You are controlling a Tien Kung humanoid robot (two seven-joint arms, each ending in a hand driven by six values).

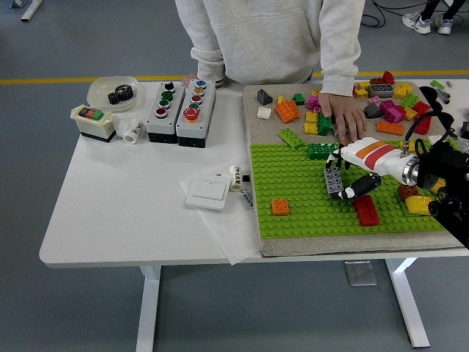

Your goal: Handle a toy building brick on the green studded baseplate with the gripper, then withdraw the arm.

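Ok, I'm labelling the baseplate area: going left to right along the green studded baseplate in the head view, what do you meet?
Orange brick → grey brick, gripped by the right hand → red brick → yellow piece near the green studded baseplate's right edge.

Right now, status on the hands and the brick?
Right hand shut on grey brick, above the green baseplate. Left hand out of view. Person's hand rests just beyond the baseplate.
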